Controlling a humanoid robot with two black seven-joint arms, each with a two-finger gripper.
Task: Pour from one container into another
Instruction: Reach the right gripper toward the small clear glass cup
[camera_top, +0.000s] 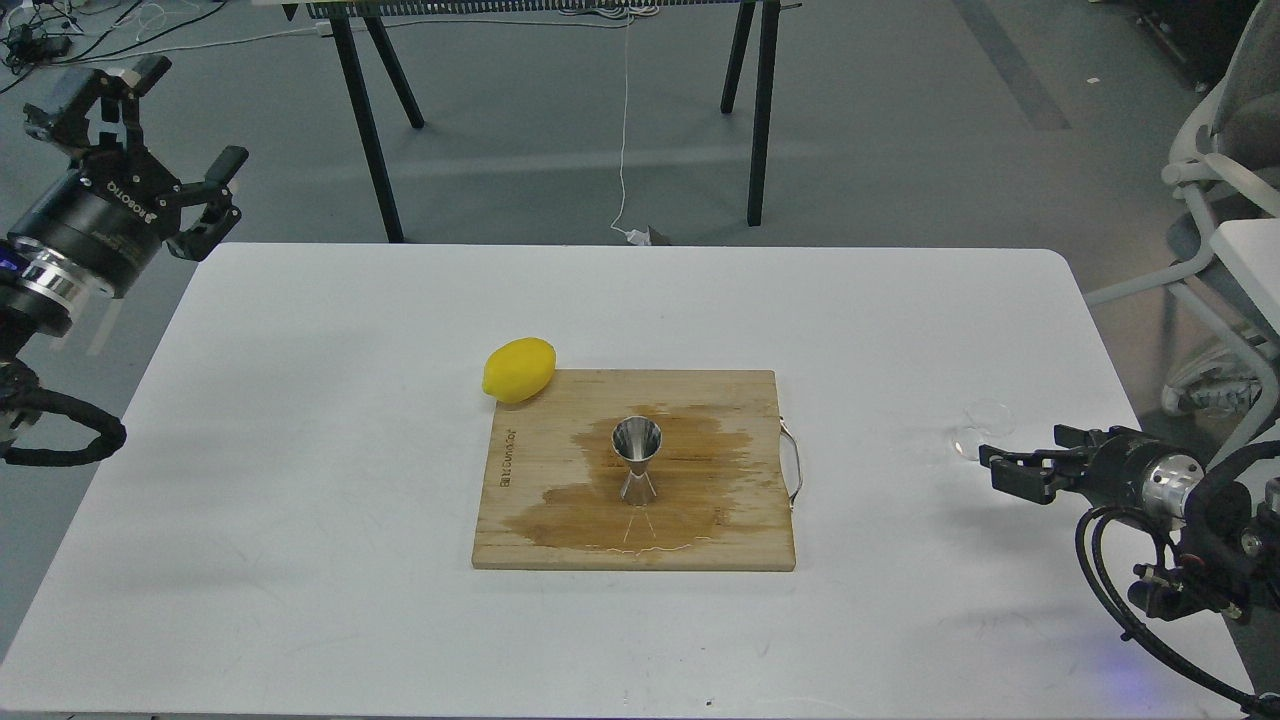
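Observation:
The steel jigger stands upright in the middle of a wooden cutting board, within a dark wet patch. The small clear glass cup rests on the white table to the right of the board, barely visible. My right gripper lies low over the table just in front of and beside the cup, pointing left. Its dark fingers cannot be told apart, and nothing shows between them. My left gripper hangs raised beyond the table's far left corner, open and empty.
A yellow lemon sits at the board's far left corner. The board has a metal handle on its right side. Black trestle legs stand behind the table, and a chair is at the right.

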